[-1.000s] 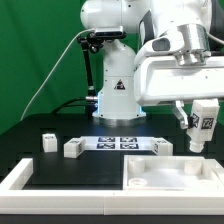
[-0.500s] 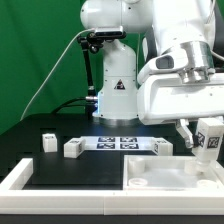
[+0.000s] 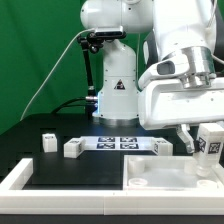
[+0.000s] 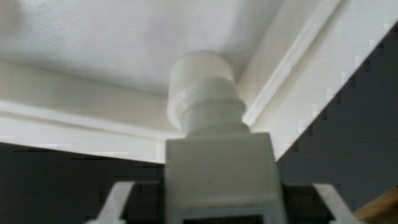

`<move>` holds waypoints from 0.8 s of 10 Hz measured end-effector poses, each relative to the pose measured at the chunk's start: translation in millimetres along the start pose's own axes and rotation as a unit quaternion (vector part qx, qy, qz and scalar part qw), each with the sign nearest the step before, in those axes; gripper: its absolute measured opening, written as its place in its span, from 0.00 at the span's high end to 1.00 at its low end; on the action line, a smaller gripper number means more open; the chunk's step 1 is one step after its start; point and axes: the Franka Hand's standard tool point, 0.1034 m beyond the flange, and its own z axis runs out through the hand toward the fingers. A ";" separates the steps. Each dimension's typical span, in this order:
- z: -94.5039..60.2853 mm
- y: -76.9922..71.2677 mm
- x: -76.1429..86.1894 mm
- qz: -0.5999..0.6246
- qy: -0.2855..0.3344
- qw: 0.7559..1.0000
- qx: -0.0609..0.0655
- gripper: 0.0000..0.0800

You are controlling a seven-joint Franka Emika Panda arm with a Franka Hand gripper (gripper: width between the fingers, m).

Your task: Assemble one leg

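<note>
As you look at the exterior view, your gripper [image 3: 208, 147] hangs at about 4 o'clock from the marker board [image 3: 120, 143]. Its two fingers are clamped on the leg [image 3: 209, 142], which shows a black-and-white tag toward the camera. The leg is off the table [image 3: 20, 148], held over the far right part of the large white tray-like piece [image 3: 160, 172].

In the wrist view the leg [image 4: 217, 150] runs out from between the fingers [image 4: 121, 205], and its stepped round tip points toward an inner corner of the tray-like piece [image 4: 107, 60]. You cannot tell whether the tip touches it.

Two loose white blocks [image 3: 47, 141] [image 3: 72, 148] sit at about 9 o'clock from the marker board. A third block [image 3: 160, 146] sits just beside the board at 3 o'clock.
</note>
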 end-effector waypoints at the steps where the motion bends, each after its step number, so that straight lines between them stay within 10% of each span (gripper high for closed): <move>1: 1.7 0.3 1.0 0.000 0.000 1.000 0.000 0.64; 8: 11.3 2.8 5.7 0.003 0.016 1.000 -0.003 0.64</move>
